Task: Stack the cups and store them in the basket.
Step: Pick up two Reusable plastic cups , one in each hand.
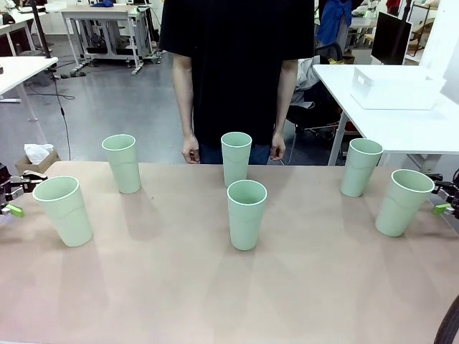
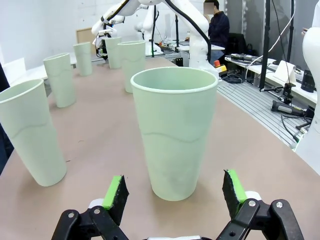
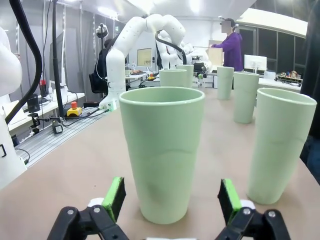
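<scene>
Each wide open and empty, the left claw point(image 2: 175, 195) faces the left-end cup point(image 1: 63, 209) and the right claw point(image 3: 172, 198) the right-end cup point(image 1: 404, 202) on the counter point(image 1: 179, 294), with the basket point(image 1: 396, 89) far right on a separate table point(image 1: 423, 132), so an off-centre squeeze could tip either light cup.

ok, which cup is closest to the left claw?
The leftmost cup in the front view. It stands upright just ahead of the open left claw, framed by its green pads; every other cup stands farther off.
</scene>
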